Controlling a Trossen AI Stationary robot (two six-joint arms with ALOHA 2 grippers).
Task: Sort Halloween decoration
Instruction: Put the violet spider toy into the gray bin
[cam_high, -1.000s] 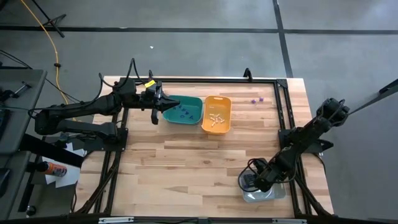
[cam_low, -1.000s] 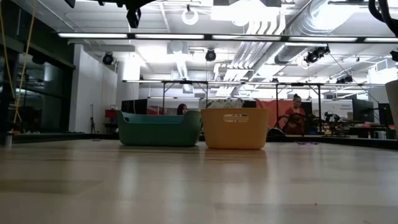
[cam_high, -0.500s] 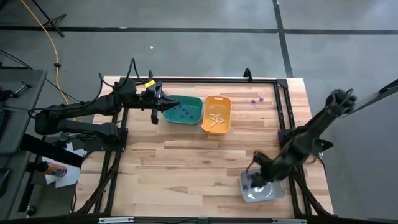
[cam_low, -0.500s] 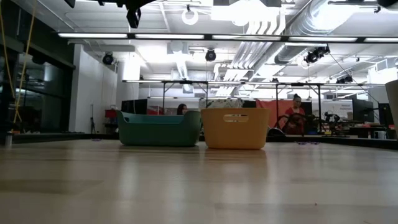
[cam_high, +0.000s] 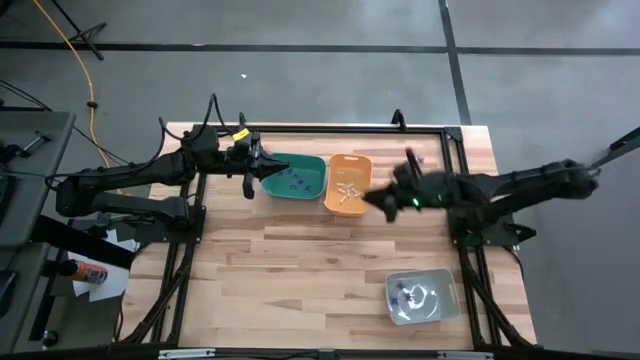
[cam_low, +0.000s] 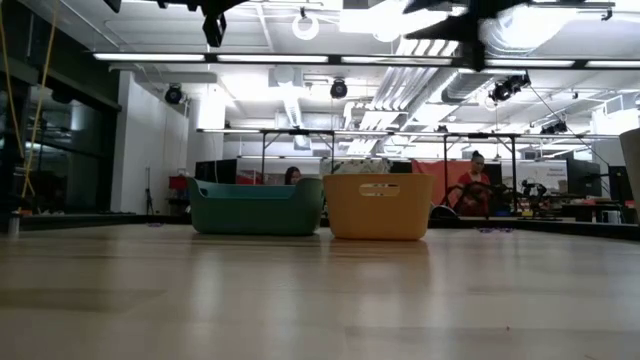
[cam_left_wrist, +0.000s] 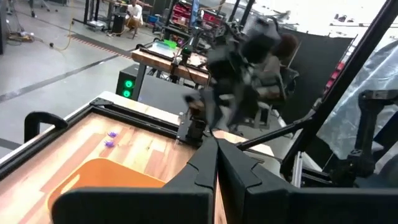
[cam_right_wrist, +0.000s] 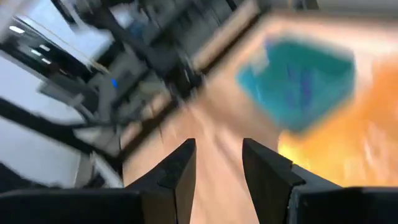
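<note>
The decorations are tiny trinkets. Purple ones lie in the green bin (cam_high: 296, 177), cream ones in the orange bin (cam_high: 348, 184), and a few more in the grey bin (cam_high: 421, 297). Two loose purple trinkets (cam_left_wrist: 112, 134) rest on the wood near the far right corner. My left gripper (cam_high: 262, 172) hangs shut over the green bin's left rim. My right gripper (cam_high: 375, 202) is open in the air just right of the orange bin, above the table. I see nothing between its fingers in the blurred right wrist view.
The green bin (cam_low: 255, 205) and orange bin (cam_low: 378, 205) stand side by side near the far edge. The grey bin sits at the near right corner. Bare wood lies between them and across the near left. A black frame borders the table. People show in the room behind.
My right gripper has risen out of the grey bin at the near right. It has swung fast toward the far edge and the left, ending beside the orange bin. The bins have stayed where they were.
</note>
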